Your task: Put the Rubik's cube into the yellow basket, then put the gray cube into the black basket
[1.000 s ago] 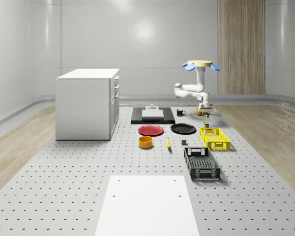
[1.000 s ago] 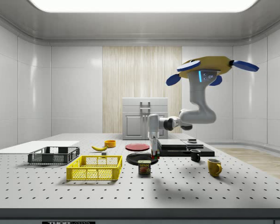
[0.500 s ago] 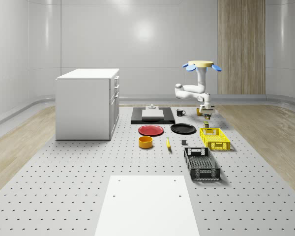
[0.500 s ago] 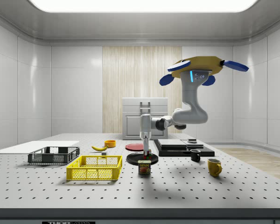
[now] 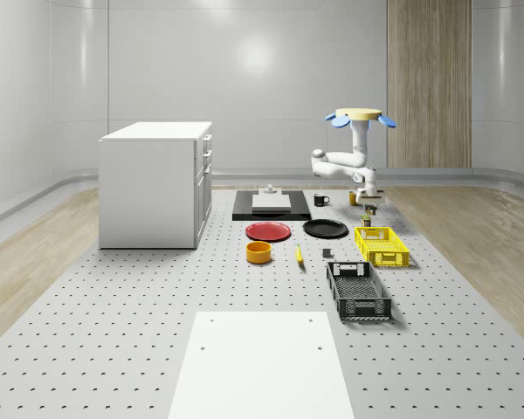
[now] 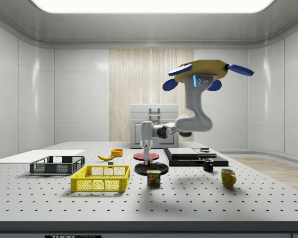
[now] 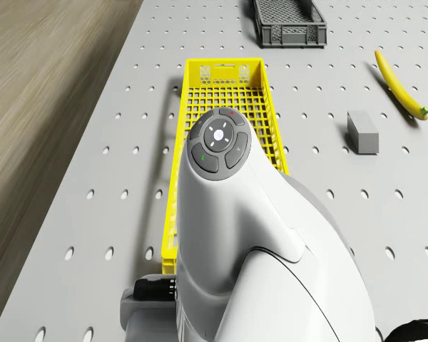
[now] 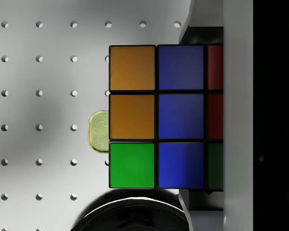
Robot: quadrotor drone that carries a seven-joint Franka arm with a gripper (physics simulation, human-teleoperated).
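Observation:
My gripper [image 6: 147, 157] is shut on the Rubik's cube [image 8: 156, 115], which hangs a little above the table, over a small can [image 6: 153, 177]. One grey finger [image 8: 238, 96] presses the cube's side in the wrist view. The yellow basket [image 6: 100, 178] lies just beyond the can toward the side view's left; its near end [image 7: 225, 71] shows past my arm. The gray cube [image 7: 362, 132] lies on the table between the yellow basket and a banana [image 7: 399, 84]. The black basket [image 5: 358, 291] stands past the yellow basket [image 5: 382, 245]. The drone [image 6: 203, 74] hovers high above the table, near the mugs.
A black plate [image 6: 148, 168] and a red plate [image 6: 146, 156] lie behind the can. A black mug [image 6: 207, 164] and a yellow mug [image 6: 228, 177] stand at the side view's right. An orange bowl [image 5: 258, 251], a white cabinet [image 5: 155, 183] and a black tray [image 5: 271, 204] stand further off.
The drone and arm have shifted toward the side view's left with the Rubik's cube still held, from beside the can to over it, closer to the yellow basket.

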